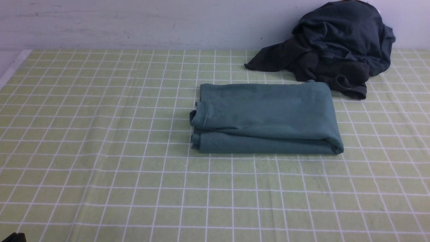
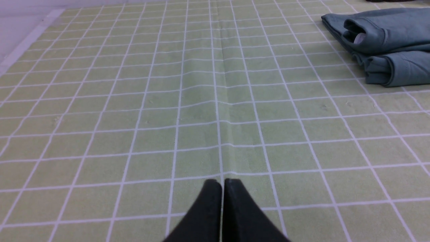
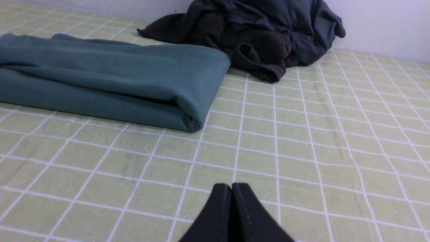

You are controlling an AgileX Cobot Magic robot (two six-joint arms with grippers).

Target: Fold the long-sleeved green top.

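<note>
The top [image 1: 265,117] lies folded into a flat rectangle on the checked cloth [image 1: 100,151], a little right of the middle of the front view, toward 1 o'clock from the centre. Its rounded fold runs along the right side and the stacked layer ends, with the neck opening, face left. The near edge is straight and follows the grid lines; the far right corner comes just beside the dark pile [image 1: 336,50], and whether the two touch there cannot be told.

The dark pile sits heaped at 1 to 2 o'clock, against the pale wall [image 1: 134,23] that bounds the far edge of the cloth. At 10 o'clock the cloth's left border shows as a pale strip [image 1: 13,67].

Open cloth spreads across the whole left half, from 7 through 11 o'clock, and along the near band from 5 to 7 o'clock. To the right of the top a narrower lane of bare cloth runs at 3 to 4 o'clock.

The left gripper [image 2: 222,183] has its jaws pressed together, holding nothing, over bare cloth well apart from the top [image 2: 386,43]. The right gripper [image 3: 231,188] is likewise pinched closed and empty, over bare cloth near the top's [image 3: 111,80] folded end, with the dark pile [image 3: 255,30] beyond it.

No containers are in view.
</note>
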